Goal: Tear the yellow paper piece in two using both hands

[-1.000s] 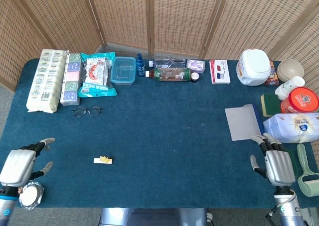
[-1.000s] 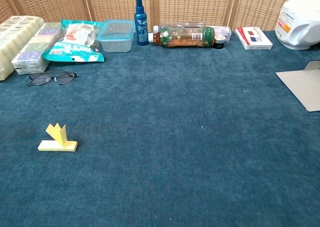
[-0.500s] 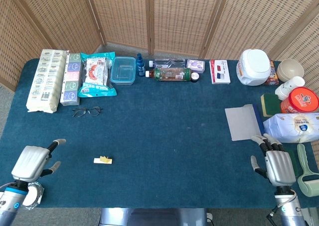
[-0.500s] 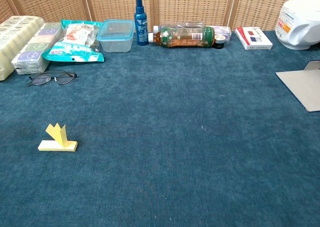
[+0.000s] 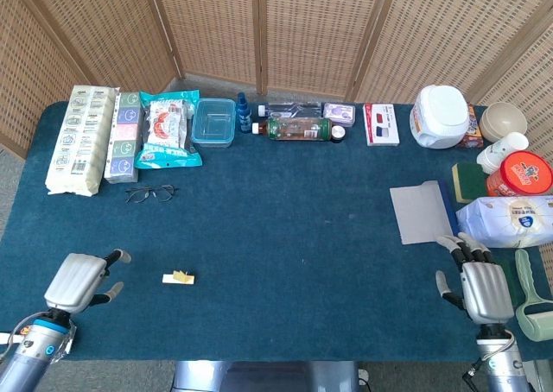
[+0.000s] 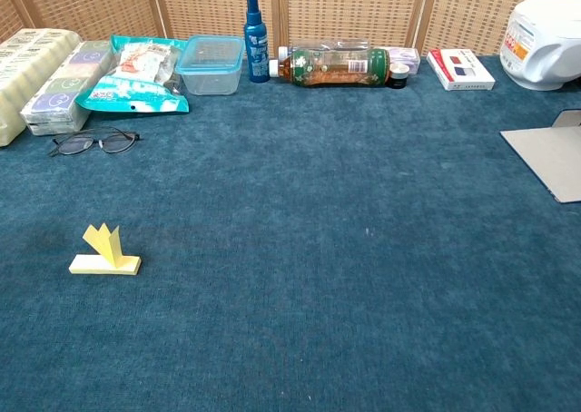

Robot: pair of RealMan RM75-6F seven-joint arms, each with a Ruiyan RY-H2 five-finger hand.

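Note:
The yellow paper piece lies on the blue cloth at the front left, a small flat strip with a folded tab standing up from it. My left hand hovers to the left of it, a hand's width away, fingers apart and holding nothing. My right hand hovers near the front right edge, far from the paper, fingers spread and empty. Neither hand shows in the chest view.
Glasses lie behind the paper. Along the back stand food packs, a clear box, a spray bottle and a lying bottle. A grey sheet, a wipes pack and jars crowd the right side.
My left hand has moved right and slightly toward the front, closing on the yellow paper. The right hand and the paper have not moved.

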